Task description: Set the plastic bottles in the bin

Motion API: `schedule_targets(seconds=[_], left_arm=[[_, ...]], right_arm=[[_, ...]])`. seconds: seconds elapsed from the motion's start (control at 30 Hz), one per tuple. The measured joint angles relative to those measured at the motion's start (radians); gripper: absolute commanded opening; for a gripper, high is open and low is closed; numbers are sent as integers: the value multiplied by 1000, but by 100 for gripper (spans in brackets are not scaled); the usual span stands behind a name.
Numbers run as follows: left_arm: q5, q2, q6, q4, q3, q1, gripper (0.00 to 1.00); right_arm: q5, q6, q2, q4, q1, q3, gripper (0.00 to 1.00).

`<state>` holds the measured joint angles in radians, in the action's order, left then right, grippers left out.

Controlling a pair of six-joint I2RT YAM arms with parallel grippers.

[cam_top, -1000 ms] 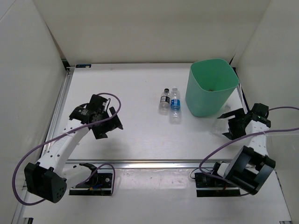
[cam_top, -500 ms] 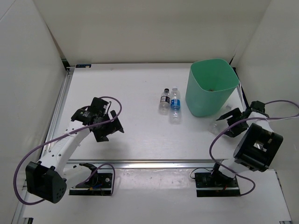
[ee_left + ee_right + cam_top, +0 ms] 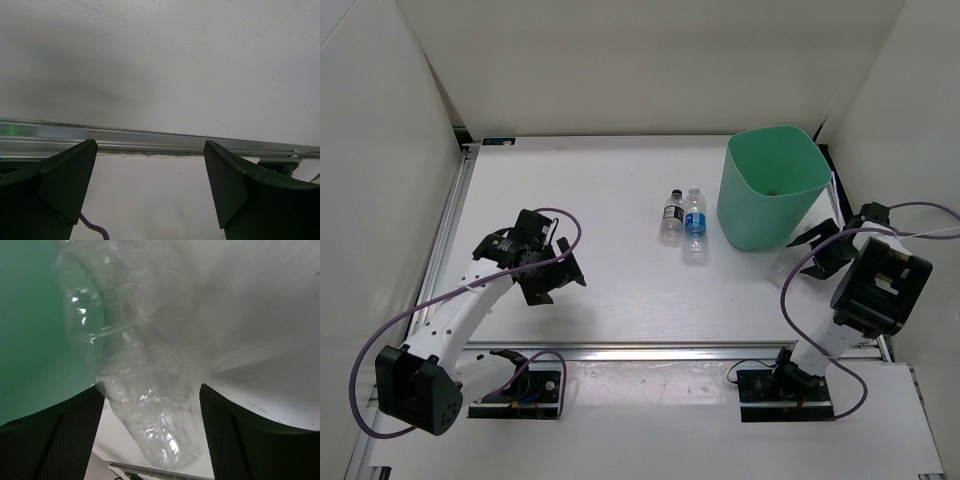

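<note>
Between the fingers of my right gripper [image 3: 151, 390] sits an unlabelled clear plastic bottle [image 3: 140, 340], crinkled. Both pads stand either side of it, still closing, and it leans on the green wall of the bin [image 3: 30, 315]. From above, that gripper [image 3: 808, 250] is low at the right foot of the mint-green bin [image 3: 770, 190]. A black-labelled bottle [image 3: 672, 215] and a blue-labelled bottle [image 3: 695, 222] lie side by side on the table, left of the bin. My left gripper [image 3: 548, 265] hovers far to the left, open and holding nothing [image 3: 150, 170].
An aluminium rail [image 3: 150, 142] runs along the table's near edge, below the left gripper. White walls close in the table at the back and on both sides; the right wall [image 3: 920, 150] stands close to the right arm. Purple cables loop off both arms.
My right arm swung in toward the bin's right foot, and its fingers narrowed around the clear bottle. The left arm has barely moved.
</note>
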<state>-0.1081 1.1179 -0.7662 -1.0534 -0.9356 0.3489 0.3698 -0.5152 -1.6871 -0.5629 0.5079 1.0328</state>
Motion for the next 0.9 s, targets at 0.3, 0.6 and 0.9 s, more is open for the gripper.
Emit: schedule_targets(seconds=[0.3, 0.6, 0.9], left_arm=[[-9, 8, 2, 0, 0, 0, 100], [-13, 67, 0, -3, -53, 0, 100], [-12, 167, -20, 21, -194, 0, 100]], right_arm=[[35, 6, -52, 29, -20, -16, 56], [18, -2, 164, -86, -22, -99, 33], [-20, -115, 673, -320, -154, -100, 27]])
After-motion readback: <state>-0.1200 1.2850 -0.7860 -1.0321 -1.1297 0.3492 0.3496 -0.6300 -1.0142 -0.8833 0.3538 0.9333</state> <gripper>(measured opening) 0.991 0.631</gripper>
